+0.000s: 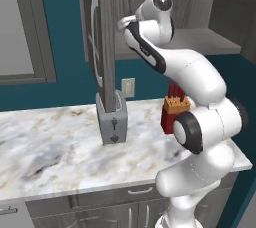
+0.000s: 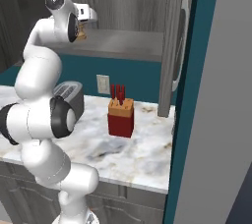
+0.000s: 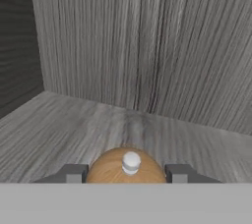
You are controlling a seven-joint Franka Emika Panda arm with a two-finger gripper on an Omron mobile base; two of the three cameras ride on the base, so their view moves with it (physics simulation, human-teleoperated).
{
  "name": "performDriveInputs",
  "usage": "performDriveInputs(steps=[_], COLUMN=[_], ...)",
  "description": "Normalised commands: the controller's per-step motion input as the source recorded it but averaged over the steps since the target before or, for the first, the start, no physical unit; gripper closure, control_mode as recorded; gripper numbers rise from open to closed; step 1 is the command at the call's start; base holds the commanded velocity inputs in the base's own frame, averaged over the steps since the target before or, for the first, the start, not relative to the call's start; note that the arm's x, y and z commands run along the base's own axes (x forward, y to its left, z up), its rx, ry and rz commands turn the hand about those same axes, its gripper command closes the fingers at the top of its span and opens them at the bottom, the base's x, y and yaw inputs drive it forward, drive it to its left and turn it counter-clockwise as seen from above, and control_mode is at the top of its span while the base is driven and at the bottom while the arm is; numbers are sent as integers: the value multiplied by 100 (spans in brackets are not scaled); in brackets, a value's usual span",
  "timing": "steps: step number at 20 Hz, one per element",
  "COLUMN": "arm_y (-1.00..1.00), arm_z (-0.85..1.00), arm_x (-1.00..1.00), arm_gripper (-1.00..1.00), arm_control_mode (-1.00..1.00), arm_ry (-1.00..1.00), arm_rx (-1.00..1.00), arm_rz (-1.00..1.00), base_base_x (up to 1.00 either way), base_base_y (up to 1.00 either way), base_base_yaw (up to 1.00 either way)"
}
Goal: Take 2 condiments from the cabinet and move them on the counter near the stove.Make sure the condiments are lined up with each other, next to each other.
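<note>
So it's a teal-walled kitchen with a marble counter [image 1: 50, 142] over grey drawers. Above it hangs the cabinet [image 2: 128, 46], door [image 1: 106, 42] swung wide open with its silver handle showing. On the counter there's a grey toaster [image 1: 112, 117], sitting right under the door's edge in the left base view, and a red knife block [image 2: 121, 116] off to its right. There's an outlet [image 2: 103, 84] on the wall behind them.

The arm [image 1: 195, 122] goes up from the base, elbows over the counter and reaches into the cabinet, hand at shelf level.

Gripper [image 3: 127, 174]: fingers [image 3: 74, 174] are clamped on either side of the tan shaker [image 3: 123, 168], which has a little white knob on top. The shaker is on the cabinet shelf; can't tell if it's actually lifted off it.
</note>
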Motion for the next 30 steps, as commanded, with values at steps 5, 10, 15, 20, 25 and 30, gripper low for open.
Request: performDriveInputs(steps=[5, 10, 15, 20, 25, 30], arm_y=[-17, -24, -28, -22, -1, -1], arm_z=[10, 22, 39, 11, -4, -10], arm_x=[-55, -61, -56, -57, -92, -94], arm_gripper=[100, 100, 100, 100, 100, 100], arm_control_mode=[-100, -100, -100, -100, -100, -100], arm_ry=[-12, -4, 5, 2, 1, 0], arm_rx=[0, 0, 0, 0, 0, 0], arm_rz=[0, 0, 0, 1, 0, 0], base_base_x=[0, 0, 0, 0, 0, 0], base_base_y=[0, 0, 0, 0, 0, 0], base_base_yaw=[0, 0, 0, 0, 0, 0])
